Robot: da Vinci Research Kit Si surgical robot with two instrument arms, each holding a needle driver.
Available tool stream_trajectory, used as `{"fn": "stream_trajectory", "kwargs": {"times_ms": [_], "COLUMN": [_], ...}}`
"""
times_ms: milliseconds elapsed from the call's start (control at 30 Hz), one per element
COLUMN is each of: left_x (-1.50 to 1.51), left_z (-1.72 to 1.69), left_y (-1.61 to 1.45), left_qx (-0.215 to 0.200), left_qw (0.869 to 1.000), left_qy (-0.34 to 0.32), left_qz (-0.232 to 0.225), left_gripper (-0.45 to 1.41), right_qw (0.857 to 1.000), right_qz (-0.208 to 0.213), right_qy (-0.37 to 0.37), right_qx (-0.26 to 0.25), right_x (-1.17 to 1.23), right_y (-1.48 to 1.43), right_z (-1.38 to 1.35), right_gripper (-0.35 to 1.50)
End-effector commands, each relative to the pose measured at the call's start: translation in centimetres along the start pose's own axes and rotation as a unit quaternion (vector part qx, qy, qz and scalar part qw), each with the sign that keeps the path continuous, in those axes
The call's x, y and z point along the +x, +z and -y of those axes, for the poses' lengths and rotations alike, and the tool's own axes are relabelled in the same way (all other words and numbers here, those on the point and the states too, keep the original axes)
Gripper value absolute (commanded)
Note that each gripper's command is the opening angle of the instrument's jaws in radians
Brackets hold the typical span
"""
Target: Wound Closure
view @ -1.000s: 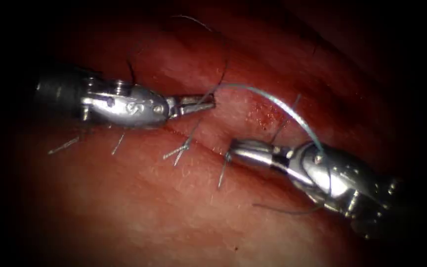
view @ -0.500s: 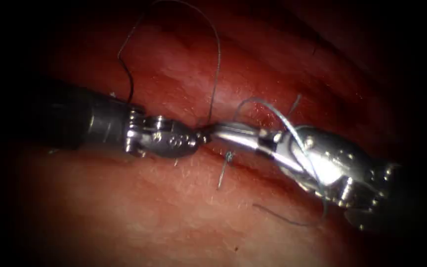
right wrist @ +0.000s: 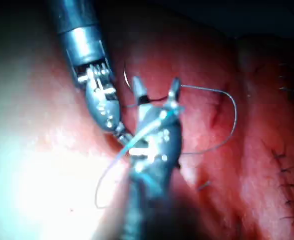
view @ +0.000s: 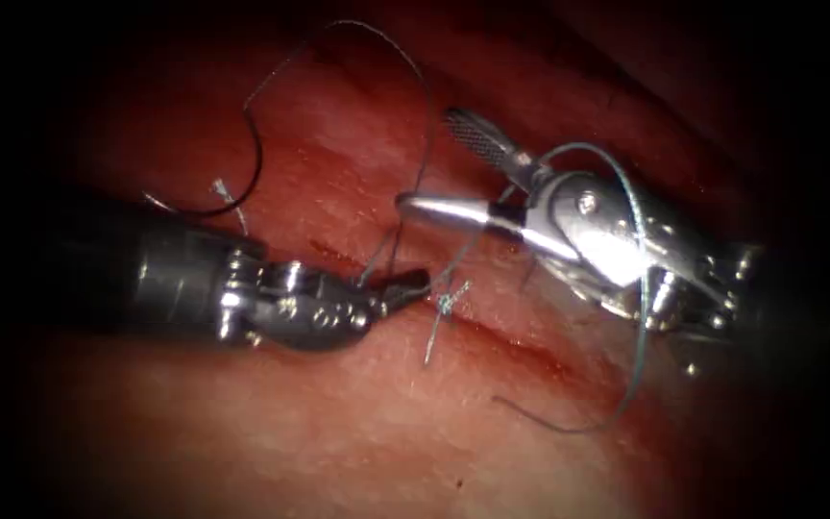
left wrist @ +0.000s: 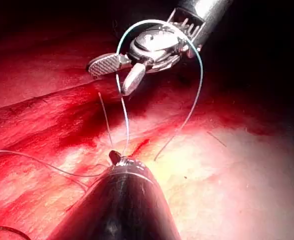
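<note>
Now the right claw (view: 434,168) stands wide open, one jaw raised and one level, with nothing between them, though thread (view: 626,202) is looped over its wrist; half a second ago its jaws lay together, tip to tip with the left claw (view: 413,282). The left claw has dropped toward the cut (view: 511,336) and is closed on the thread at its tip. So the strand appears to have gone from right to left, a judgement only. I cannot make out the needle. The tissue (view: 338,423) serves as the surface: pale and wet below the cut, with red fluid (left wrist: 137,147) along it and cut ends of thread (view: 439,322) standing at finished stitches. All around is dark
</note>
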Motion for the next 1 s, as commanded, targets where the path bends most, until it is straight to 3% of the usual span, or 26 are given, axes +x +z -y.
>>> {"fn": "stream_trajectory", "kwargs": {"times_ms": [33,267,400,700,1000], "left_x": [0.04,0.43,0.51,0.55,0.8], "left_z": [-0.01,0.03,0.16,0.82,1.08], "left_y": [-0.05,-0.47,-0.62,-0.89,-0.47], "left_qx": [0.007,0.029,0.039,0.072,0.067], "left_qw": [1.0,0.999,0.999,0.997,0.996], "left_qy": [0.005,0.027,0.024,0.027,0.066], "left_qz": [0.001,0.002,-0.006,0.0,-0.008], "left_gripper": [-0.45,-0.45,-0.45,-0.45,-0.45], "right_qw": [0.999,0.988,0.984,0.982,0.987], "right_qz": [0.033,0.148,0.174,0.18,0.14], "right_qy": [-0.01,-0.041,-0.046,-0.047,-0.038], "right_qx": [-0.005,-0.02,-0.016,0.001,0.071], "right_x": [-0.16,-0.72,-0.89,-0.97,-1.0], "right_y": [0.07,0.07,0.0,-0.12,-0.07], "right_z": [-0.01,-0.01,0.0,0.06,0.29], "right_gripper": [1.09,0.98,0.93,0.91,0.74]}}
